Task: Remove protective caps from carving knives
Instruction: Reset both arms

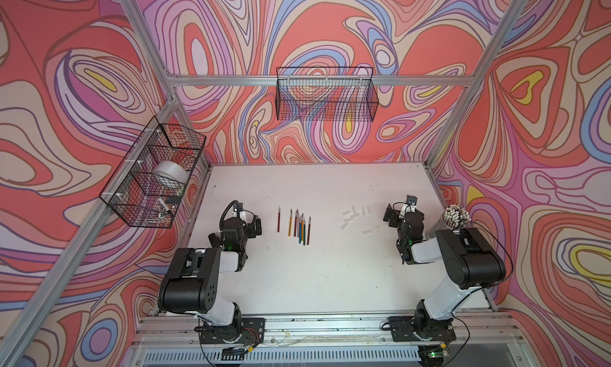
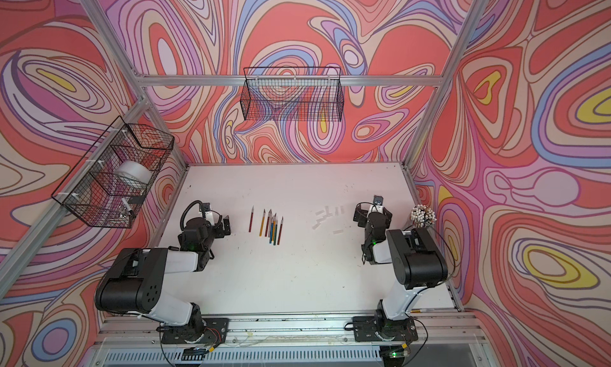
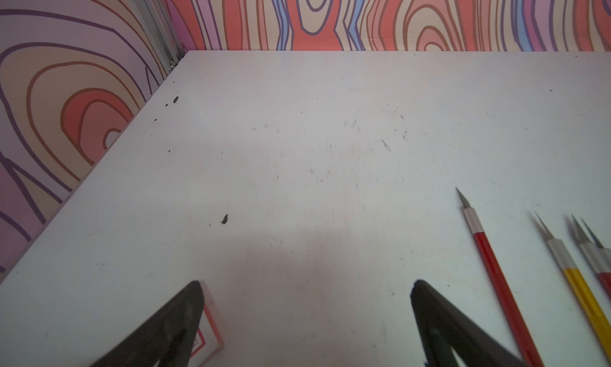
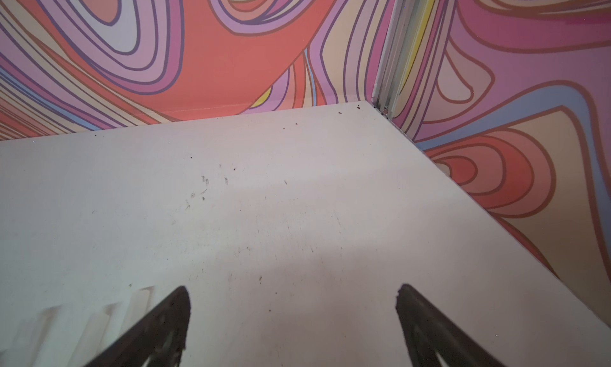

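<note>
Left gripper (image 3: pixel 307 286): jaws spread wide, nothing between them, hanging over bare worktop (image 1: pixel 314 276). Right gripper (image 4: pixel 292 289): the same, spread and empty. Neither touches anything.

Just off my left gripper lie the knives (image 1: pixel 297 225). One red knife (image 1: pixel 278 219) sits a little apart and the rest are bunched in a tight row, points toward the back wall. The left wrist view shows bare silver blades on the four nearest. In both top views I find no cap on any tip, though the bunched tips are too small to be sure of.

Near my right gripper, well apart from the knives, the caps (image 1: pixel 355 218) lie loose and scattered on the worktop. A few show at the edge of the right wrist view. I cannot count them exactly, but there seem to be about as many as knives.

Judgement: the stripping looks done, or very nearly. All that may be left is a check of the bunched tips. The cup of white-tipped sticks (image 1: pixel 456 216) on my right is no part of this.
</note>
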Action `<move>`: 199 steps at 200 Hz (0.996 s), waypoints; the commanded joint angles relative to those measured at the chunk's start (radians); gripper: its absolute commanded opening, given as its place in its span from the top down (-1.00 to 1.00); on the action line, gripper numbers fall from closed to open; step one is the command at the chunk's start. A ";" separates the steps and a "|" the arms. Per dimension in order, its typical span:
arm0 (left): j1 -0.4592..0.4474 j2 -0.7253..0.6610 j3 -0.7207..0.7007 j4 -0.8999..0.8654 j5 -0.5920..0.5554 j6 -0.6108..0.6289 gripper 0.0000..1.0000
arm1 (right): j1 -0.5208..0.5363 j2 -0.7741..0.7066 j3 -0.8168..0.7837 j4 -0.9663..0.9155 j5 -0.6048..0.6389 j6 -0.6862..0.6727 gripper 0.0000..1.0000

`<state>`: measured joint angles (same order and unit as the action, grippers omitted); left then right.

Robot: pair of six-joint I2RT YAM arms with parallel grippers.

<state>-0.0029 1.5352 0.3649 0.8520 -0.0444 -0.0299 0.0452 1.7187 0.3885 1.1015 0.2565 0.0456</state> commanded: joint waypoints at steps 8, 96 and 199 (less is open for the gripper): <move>0.005 0.003 0.011 0.035 0.012 0.001 -1.00 | -0.004 0.007 -0.103 0.229 -0.016 -0.004 -0.97; 0.005 0.003 0.010 0.035 0.011 0.001 -0.99 | -0.006 0.000 0.070 -0.118 -0.011 0.010 -0.97; 0.011 0.009 0.033 -0.002 0.071 0.015 -0.99 | -0.022 -0.003 0.079 -0.140 -0.115 -0.008 -0.97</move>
<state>0.0002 1.5372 0.3805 0.8436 0.0082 -0.0265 0.0273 1.7203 0.4618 0.9707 0.1543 0.0429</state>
